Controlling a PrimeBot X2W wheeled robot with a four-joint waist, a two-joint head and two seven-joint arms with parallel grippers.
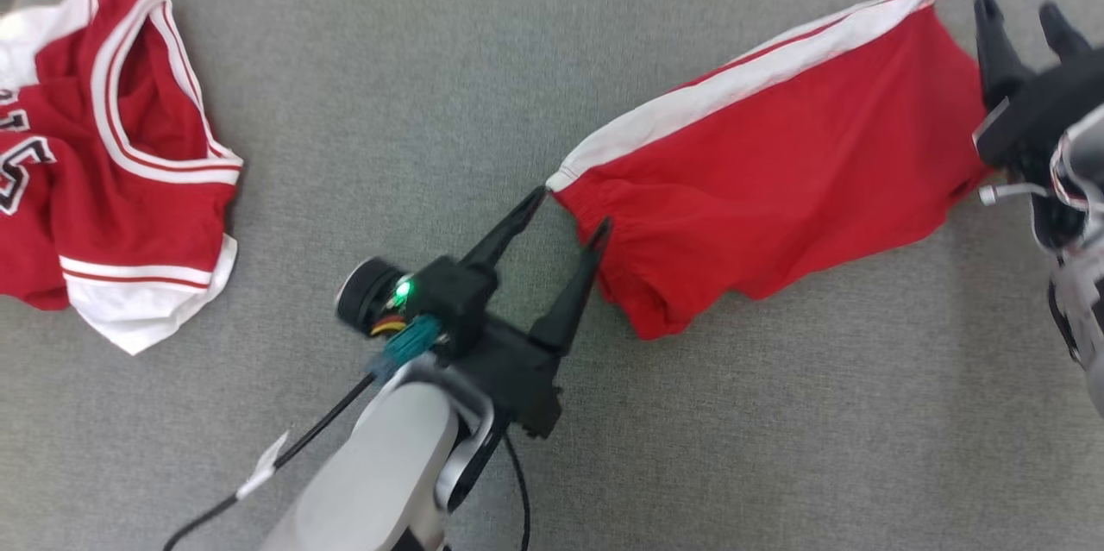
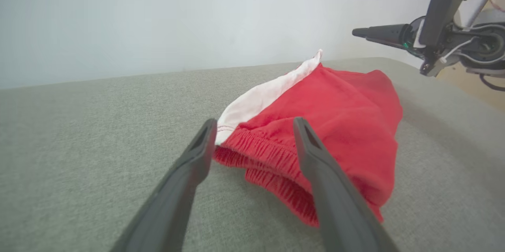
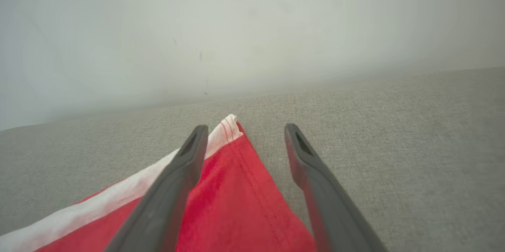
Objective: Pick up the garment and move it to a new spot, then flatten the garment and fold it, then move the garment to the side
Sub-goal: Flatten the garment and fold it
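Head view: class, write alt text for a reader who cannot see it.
Red fabric shorts with a white side stripe lie on a grey cloth surface, the left hand open at their elastic waistband and the right hand open beside their far hem. A crumpled red-and-white jersey lies at the left.

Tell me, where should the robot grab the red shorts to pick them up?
Probably both ends: the left gripper on the stretchy waistband from the lower left, the right gripper on the hem corner from the right. The shorts lie long, so end grips keep them spread.
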